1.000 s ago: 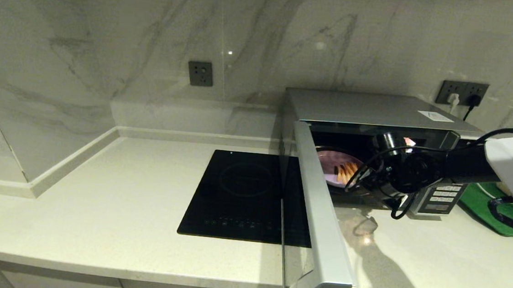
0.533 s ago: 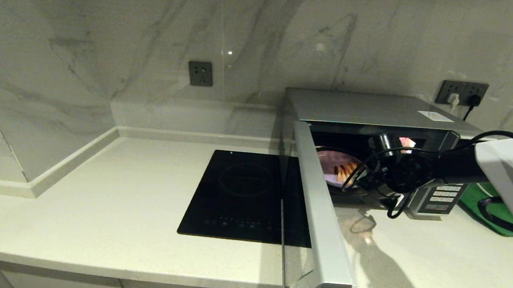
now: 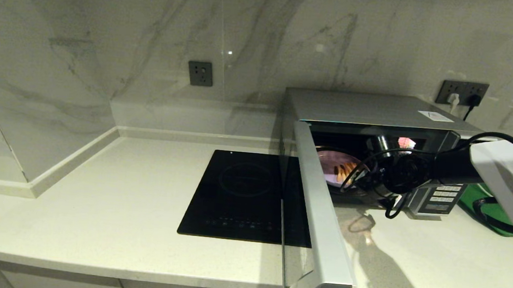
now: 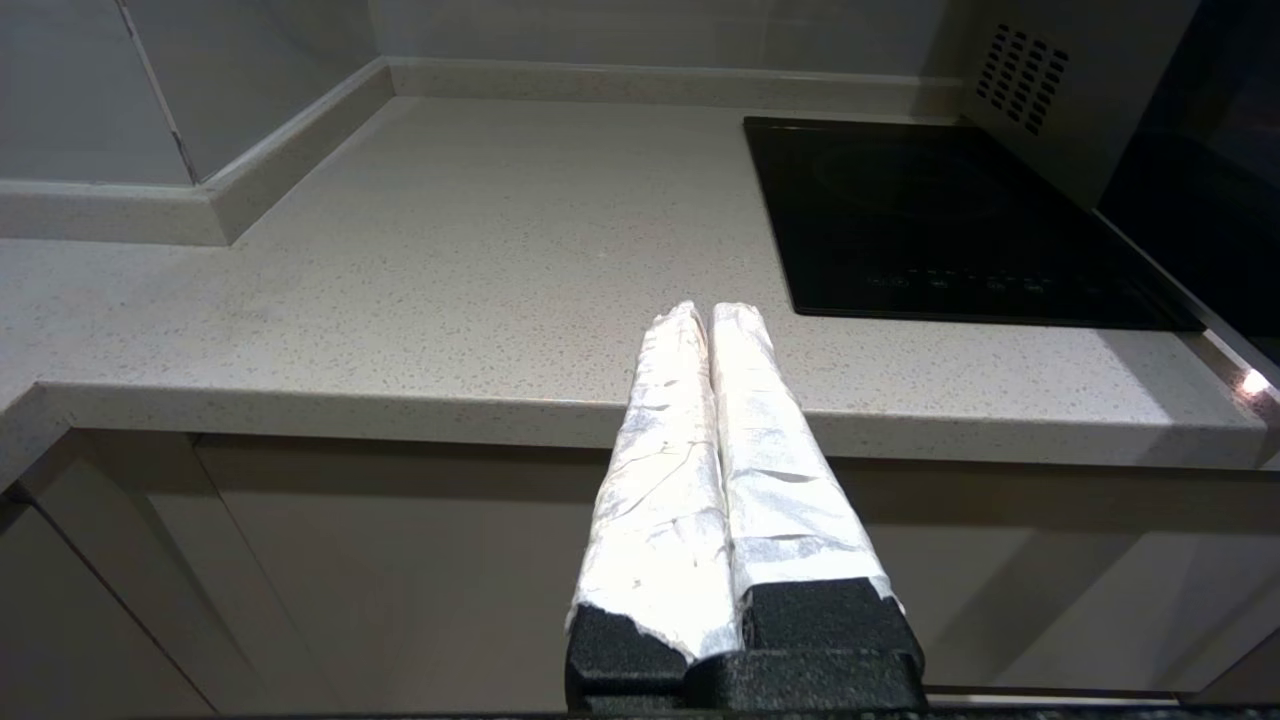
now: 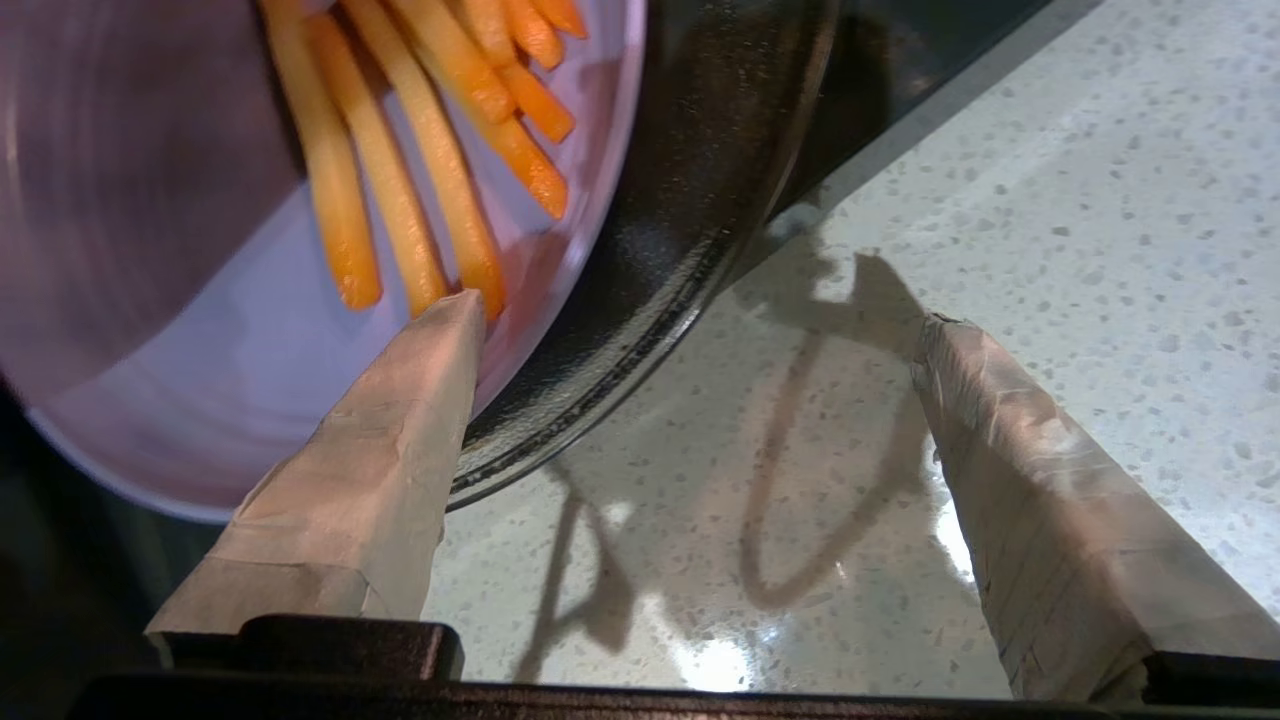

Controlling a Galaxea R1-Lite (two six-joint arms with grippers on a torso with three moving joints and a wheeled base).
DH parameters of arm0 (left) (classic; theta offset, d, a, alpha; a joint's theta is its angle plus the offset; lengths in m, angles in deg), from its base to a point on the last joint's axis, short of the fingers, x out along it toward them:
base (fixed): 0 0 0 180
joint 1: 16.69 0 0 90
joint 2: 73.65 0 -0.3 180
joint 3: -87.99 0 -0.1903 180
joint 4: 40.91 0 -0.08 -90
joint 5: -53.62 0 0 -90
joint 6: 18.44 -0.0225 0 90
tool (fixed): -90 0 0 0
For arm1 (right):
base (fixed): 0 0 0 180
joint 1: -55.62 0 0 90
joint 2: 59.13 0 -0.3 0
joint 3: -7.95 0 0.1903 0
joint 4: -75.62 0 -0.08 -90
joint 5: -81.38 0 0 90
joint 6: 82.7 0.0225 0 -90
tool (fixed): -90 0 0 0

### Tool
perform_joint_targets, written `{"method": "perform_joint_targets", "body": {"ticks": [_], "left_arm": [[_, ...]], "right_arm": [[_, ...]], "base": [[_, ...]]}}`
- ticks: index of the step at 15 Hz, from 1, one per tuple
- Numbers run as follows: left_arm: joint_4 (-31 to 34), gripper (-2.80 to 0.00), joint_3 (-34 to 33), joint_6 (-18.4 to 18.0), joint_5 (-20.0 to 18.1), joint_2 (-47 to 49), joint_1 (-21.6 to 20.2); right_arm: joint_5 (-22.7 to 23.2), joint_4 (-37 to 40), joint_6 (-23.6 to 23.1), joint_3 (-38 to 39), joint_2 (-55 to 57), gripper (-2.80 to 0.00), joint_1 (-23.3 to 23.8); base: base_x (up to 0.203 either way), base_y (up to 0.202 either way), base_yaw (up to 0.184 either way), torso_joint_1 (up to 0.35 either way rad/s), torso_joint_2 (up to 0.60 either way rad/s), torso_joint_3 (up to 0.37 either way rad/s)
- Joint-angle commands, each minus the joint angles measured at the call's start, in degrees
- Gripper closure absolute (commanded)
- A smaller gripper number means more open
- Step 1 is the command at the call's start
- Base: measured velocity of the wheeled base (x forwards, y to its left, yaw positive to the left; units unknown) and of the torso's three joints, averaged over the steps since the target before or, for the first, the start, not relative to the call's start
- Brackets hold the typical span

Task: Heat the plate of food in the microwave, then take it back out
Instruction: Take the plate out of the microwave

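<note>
Plate of fries (image 5: 200, 340) sits inside the open microwave (image 3: 378, 110). Right gripper (image 5: 700, 330) hovers at its rim, fingers spread wide, holding nothing. Left gripper (image 4: 708, 330) parked off the counter edge, pinched closed.

My right arm (image 3: 488, 169) is stretched in from the right side, forearm roughly level, black wrist leading with cables looped around it. Right gripper (image 5: 700, 320) is spread wide — the two tape-wrapped fingers (image 5: 380, 450) stand well apart with nothing between them, one tip just over a rim, the other clear on the far side. Left gripper (image 4: 712, 320) sits raised and parked near the front edge, pointing forward — its white-wrapped fingers (image 4: 660, 480) pressed flat together, holding nothing
</note>
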Motion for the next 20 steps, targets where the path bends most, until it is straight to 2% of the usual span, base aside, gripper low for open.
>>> {"method": "perform_joint_targets", "body": {"ticks": [1, 20], "left_arm": [[-0.05, 0.0, -0.01, 0.04, 0.0, -0.09, -0.03], [-0.05, 0.0, -0.01, 0.04, 0.0, -0.01, -0.03]], "right_arm": [[-1.01, 0.1, 0.34, 0.4, 0.04, -2.8, -0.01], [-2.78, 0.19, 1.09, 3.12, -1.75, -2.8, 0.08]], "base": [[0.0, 0.0, 0.0, 0.0, 0.0, 0.0], [0.0, 0.0, 0.0, 0.0, 0.0, 0.0]]}}
